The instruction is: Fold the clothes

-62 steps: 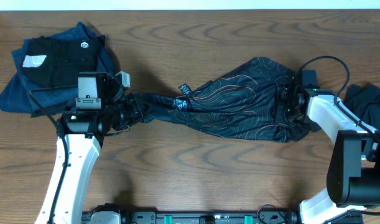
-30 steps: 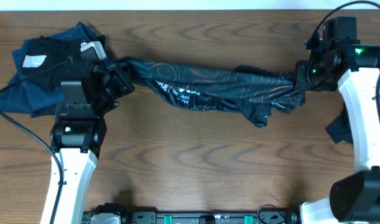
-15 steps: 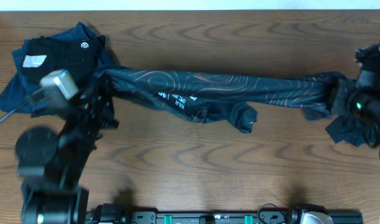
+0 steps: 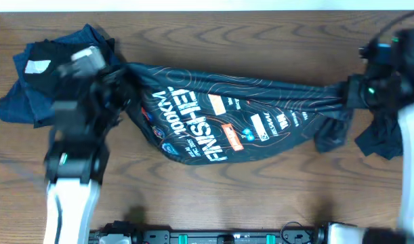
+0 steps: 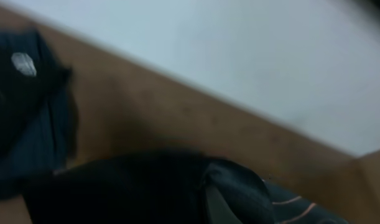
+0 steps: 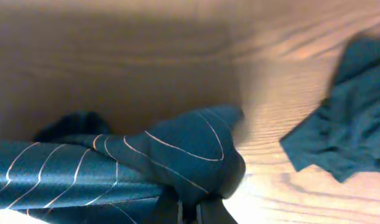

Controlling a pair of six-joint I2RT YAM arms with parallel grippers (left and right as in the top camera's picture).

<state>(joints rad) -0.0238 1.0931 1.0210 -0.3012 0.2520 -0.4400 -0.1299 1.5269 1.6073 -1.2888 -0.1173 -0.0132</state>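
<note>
A brown wooden table (image 4: 261, 196) fills the overhead view, edged at the far side by a pale strip (image 4: 193, 5). The left gripper (image 4: 125, 76) is seen blurred but clamped on one bunched end of the black T-shirt (image 4: 220, 122), and the right gripper (image 4: 352, 93) is clenched on the opposite end; in the right wrist view the cloth (image 6: 177, 155) is pinched between the fingers (image 6: 168, 211) at the bottom edge. The shirt is held stretched between the two grippers across the far half of the table, its middle sagging toward the near side, with white "100KM FINISHER" lettering, small coloured logos and thin contour lines facing up. Whether the sagging part rests on the wood cannot be told. Just behind the left gripper, at the far left corner, a heap of blue and black garments (image 4: 24, 102) is piled, a white label (image 4: 37, 66) showing on top; it is partly covered by the left arm. Near the right gripper, at the table's right edge, another dark garment (image 4: 379, 139) lies crumpled, close beside the shirt's hanging end.
</note>
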